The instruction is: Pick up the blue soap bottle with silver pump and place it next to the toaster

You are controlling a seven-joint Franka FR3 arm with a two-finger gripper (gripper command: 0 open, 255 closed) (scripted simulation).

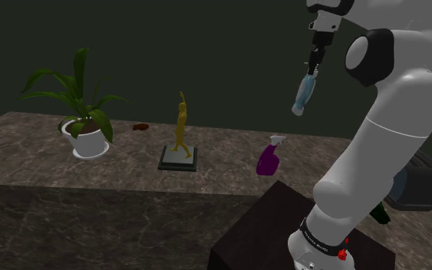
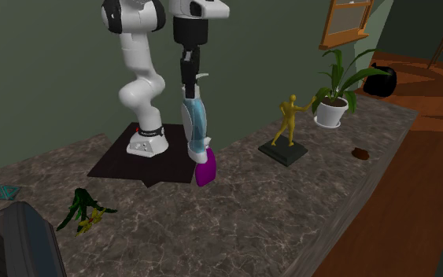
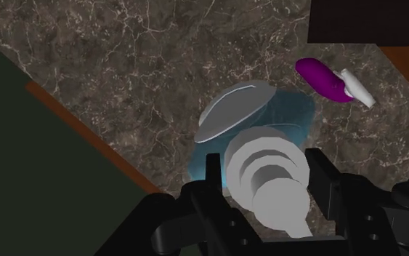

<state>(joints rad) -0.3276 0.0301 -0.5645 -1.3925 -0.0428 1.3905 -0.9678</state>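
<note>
A pale blue soap bottle point(image 1: 304, 94) with a silver-grey pump hangs high above the marble counter, clasped at its pump end by my black gripper point(image 1: 314, 63). In the second exterior view the bottle point(image 2: 197, 120) dangles below the gripper point(image 2: 190, 69), its base just above a purple spray bottle point(image 2: 204, 168). In the wrist view the fingers point(image 3: 215, 173) press on both sides of the grey pump point(image 3: 272, 183), and the bottle's blue body point(image 3: 301, 115) shows beyond it. A dark rounded appliance point(image 2: 15, 245), likely the toaster, sits at the counter's near left corner and also appears as the dark bulk point(image 1: 415, 184) behind the arm.
On the counter point(image 1: 229, 165) stand a purple spray bottle point(image 1: 269, 156), a yellow figurine on a dark base point(image 1: 180, 130), a potted plant point(image 1: 85, 116) and a small brown object point(image 1: 140, 126). A green and yellow item point(image 2: 84, 212) and a teal tile point(image 2: 7, 192) lie near the appliance.
</note>
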